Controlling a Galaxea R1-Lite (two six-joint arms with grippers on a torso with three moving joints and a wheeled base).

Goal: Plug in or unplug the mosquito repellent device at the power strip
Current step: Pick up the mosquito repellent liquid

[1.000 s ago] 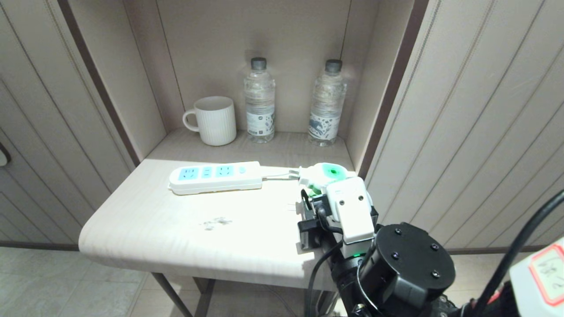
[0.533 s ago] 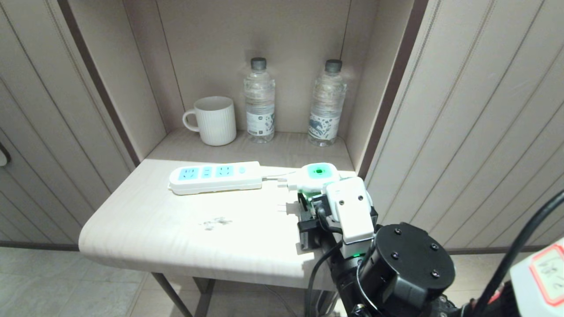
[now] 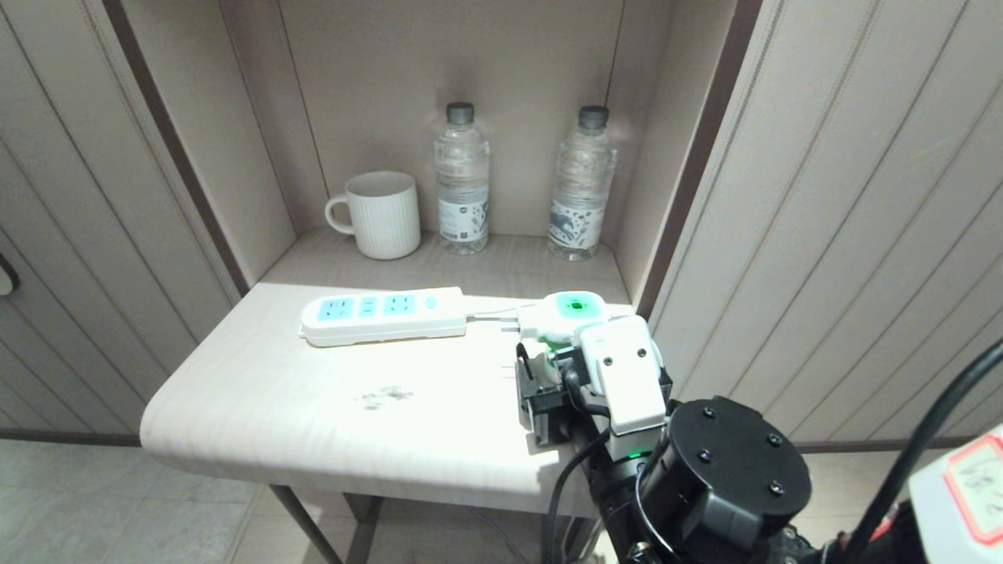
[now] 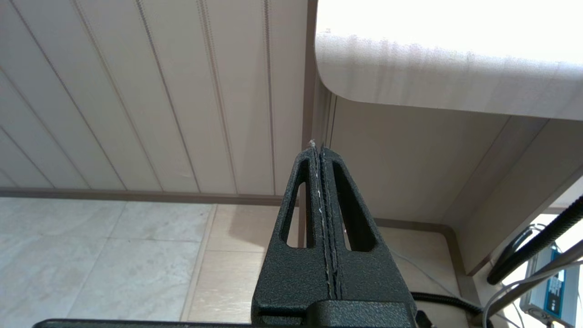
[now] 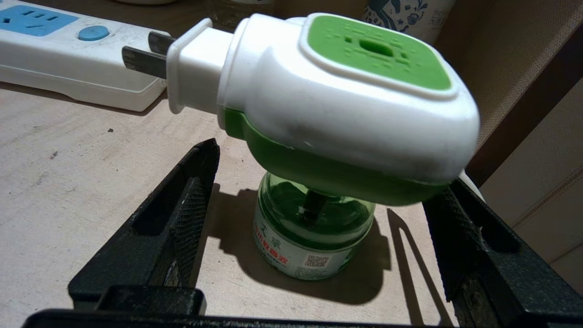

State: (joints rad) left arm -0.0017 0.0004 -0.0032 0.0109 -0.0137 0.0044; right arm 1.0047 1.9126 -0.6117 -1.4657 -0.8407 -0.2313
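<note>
The mosquito repellent device [image 3: 566,313] stands upright on its green bottle near the table's right edge. Its two prongs point toward the end of the power strip [image 3: 384,315] and stop short of it, not in any socket. My right gripper [image 3: 558,359] is open around the device. In the right wrist view its fingers [image 5: 191,205] flank the device [image 5: 337,100], well clear of the bottle, with the strip's button end [image 5: 68,54] beyond the prongs. My left gripper [image 4: 317,148] is shut on nothing and hangs parked below the table edge.
A white mug [image 3: 382,213] and two water bottles [image 3: 462,180] [image 3: 582,184] stand at the back of the alcove. The alcove's dark right frame [image 3: 666,235] rises close beside the device. A small stain [image 3: 384,395] marks the tabletop [image 3: 274,407].
The right gripper's jaws have spread wide. The device, tilted between them a second ago, has come upright and now stands on the table. Neither arm has moved.
</note>
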